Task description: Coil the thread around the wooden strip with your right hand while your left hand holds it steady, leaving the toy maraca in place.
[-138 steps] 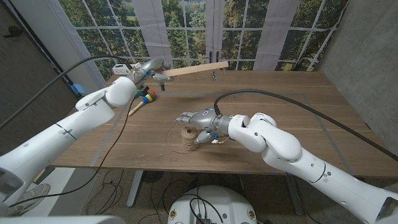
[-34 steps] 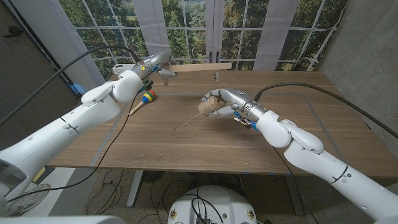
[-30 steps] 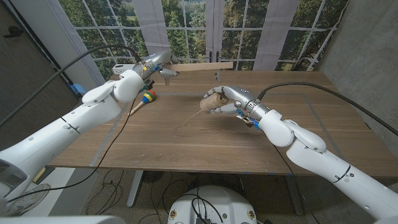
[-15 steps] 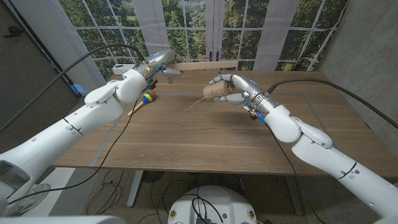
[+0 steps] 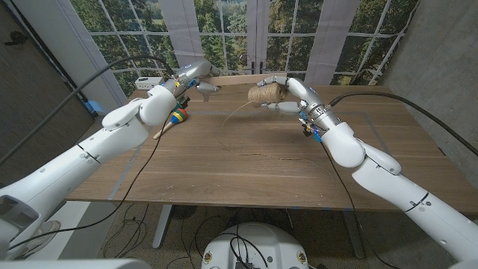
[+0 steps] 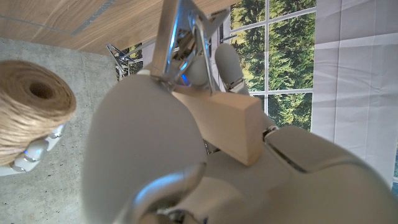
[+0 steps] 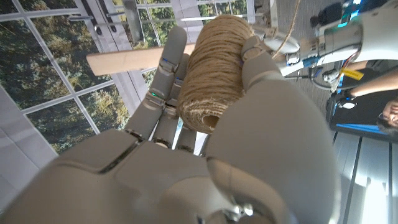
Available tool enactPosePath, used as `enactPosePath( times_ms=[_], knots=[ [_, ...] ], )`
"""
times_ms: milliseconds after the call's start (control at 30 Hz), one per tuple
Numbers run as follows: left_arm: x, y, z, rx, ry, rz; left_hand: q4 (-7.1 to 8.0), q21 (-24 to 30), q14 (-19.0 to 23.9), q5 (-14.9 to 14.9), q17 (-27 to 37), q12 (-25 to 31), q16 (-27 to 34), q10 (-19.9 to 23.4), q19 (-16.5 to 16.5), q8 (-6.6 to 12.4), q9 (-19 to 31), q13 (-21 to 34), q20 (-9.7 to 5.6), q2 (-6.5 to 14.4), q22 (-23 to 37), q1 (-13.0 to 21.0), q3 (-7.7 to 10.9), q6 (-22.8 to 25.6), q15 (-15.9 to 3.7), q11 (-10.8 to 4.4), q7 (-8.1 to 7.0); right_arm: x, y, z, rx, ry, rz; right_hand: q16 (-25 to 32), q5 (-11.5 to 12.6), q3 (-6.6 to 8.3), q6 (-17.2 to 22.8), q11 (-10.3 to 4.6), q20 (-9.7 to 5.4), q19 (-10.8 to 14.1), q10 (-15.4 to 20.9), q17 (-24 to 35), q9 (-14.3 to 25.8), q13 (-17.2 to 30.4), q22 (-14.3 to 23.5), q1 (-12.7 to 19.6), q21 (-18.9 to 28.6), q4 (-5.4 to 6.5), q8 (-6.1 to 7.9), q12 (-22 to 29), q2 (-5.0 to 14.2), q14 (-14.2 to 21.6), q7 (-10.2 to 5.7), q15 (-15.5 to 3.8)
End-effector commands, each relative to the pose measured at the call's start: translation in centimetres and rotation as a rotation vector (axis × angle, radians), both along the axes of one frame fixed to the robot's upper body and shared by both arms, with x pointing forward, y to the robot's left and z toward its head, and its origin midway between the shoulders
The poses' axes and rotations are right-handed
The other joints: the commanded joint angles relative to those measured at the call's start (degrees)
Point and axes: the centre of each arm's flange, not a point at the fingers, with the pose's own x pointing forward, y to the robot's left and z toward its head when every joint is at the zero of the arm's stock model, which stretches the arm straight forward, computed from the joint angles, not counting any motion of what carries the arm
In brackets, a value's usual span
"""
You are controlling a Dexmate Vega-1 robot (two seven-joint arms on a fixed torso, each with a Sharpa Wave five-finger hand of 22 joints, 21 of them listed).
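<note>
My left hand (image 5: 191, 75) grips one end of the pale wooden strip (image 5: 235, 77) and holds it level above the table's far edge. A metal clip (image 6: 180, 37) sits at the strip's (image 6: 217, 124) other end. My right hand (image 5: 282, 91) holds the ball of brown thread (image 5: 267, 93) in the air, just by the strip's free end. A loose strand (image 5: 233, 113) hangs from the ball down to the tabletop. In the right wrist view the ball (image 7: 214, 74) sits between my fingers, with the strip (image 7: 130, 60) behind it. The coloured toy maraca (image 5: 175, 117) lies on the table below my left hand.
The wooden table (image 5: 246, 168) stretches toward me. A white device (image 5: 149, 81) sits at its far left corner. Black cables run along both arms. Windows stand behind the table. A person (image 7: 379, 93) is at the edge of the right wrist view.
My right hand has carried the thread ball up from the middle of the table to the strip's free end, with the strand trailing behind. My left hand has barely moved.
</note>
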Motion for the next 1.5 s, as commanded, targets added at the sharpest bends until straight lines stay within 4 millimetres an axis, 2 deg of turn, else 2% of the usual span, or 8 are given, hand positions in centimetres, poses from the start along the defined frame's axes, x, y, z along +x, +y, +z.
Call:
enactPosePath(
  times_ms=[33,467,933,1133,1233,1500],
  knots=[
    [0.2,0.2,-0.3,-0.011,0.016,-0.016,9.85,0.2,0.4,0.4,0.3,-0.4,0.0,0.6,-0.2,-0.23,0.1,-0.2,-5.95,0.2,0.1,-0.2,9.90,0.0,0.08,0.06,-0.26,-0.3,-1.2,1.4,0.178,-0.096,0.039,-0.2,0.1,3.46,13.3,4.52,-4.65,-1.6,11.0,0.3,0.2,3.1,0.0,10.8,0.8,3.02,-0.23,3.5,11.12,16.4,13.47,-14.87],
    [0.1,0.0,-0.5,0.001,0.031,-0.030,9.73,0.4,0.3,0.7,0.6,-0.6,-0.1,0.6,-0.3,-0.22,0.3,0.2,-5.96,0.2,0.0,-0.3,9.99,0.1,0.05,0.01,-0.32,-0.7,-0.8,3.0,0.250,-0.182,0.048,-0.7,0.1,3.53,13.4,4.44,-4.92,-2.1,11.1,0.7,0.3,3.1,-0.1,11.0,1.8,2.98,-0.47,3.6,11.01,16.7,13.65,-14.92],
    [-0.4,-0.2,-0.6,0.012,0.034,-0.047,9.55,0.5,0.5,0.9,0.4,-1.1,-0.4,0.9,-0.3,-0.28,0.3,0.2,-5.97,0.2,-0.1,-0.3,9.93,0.2,0.04,0.02,-0.25,-1.9,-0.1,6.0,0.237,-0.312,-0.014,-1.4,0.1,3.61,13.4,4.51,-5.43,-3.2,10.9,1.0,0.4,3.1,-0.2,11.3,2.7,2.94,-0.78,3.6,10.92,16.6,13.87,-15.03],
    [-0.4,-0.2,-0.6,0.012,0.033,-0.049,9.55,0.6,0.6,1.0,0.6,-1.2,-0.3,1.2,-0.4,-0.37,0.2,0.1,-5.93,0.2,-0.1,-0.3,9.92,0.3,0.06,0.08,-0.20,-1.8,0.2,6.9,0.227,-0.327,-0.022,-1.6,0.1,3.59,14.7,4.46,-5.57,-2.4,12.0,1.3,0.4,2.6,-0.3,11.5,4.1,2.80,-0.58,3.7,10.72,17.4,13.73,-15.13],
    [-0.4,-0.3,-0.6,0.019,0.026,-0.052,9.53,0.6,0.5,1.0,0.5,-1.3,-0.5,1.1,-0.3,-0.35,0.3,0.3,-5.96,0.2,-0.2,-0.3,9.90,0.3,0.04,0.02,-0.24,-1.5,0.2,7.3,0.234,-0.327,-0.016,-1.8,0.1,3.40,15.4,5.15,-5.63,-2.1,13.0,1.4,0.4,2.1,-0.5,11.2,5.1,3.10,-0.65,3.7,10.61,18.0,13.90,-15.01],
    [-0.6,-0.7,-0.3,0.021,0.032,-0.084,9.48,0.7,0.5,1.1,0.6,-1.4,-0.5,0.9,-0.4,-0.39,0.4,0.6,-5.98,0.2,-0.2,-0.3,9.87,0.2,0.04,-0.15,-0.25,-1.1,0.6,8.3,0.240,-0.330,-0.003,-2.6,0.4,2.61,15.4,5.22,-5.47,-2.4,12.7,1.4,0.2,1.2,-0.9,9.3,6.3,4.44,-1.43,3.0,10.41,18.5,14.69,-14.53]
  ],
)
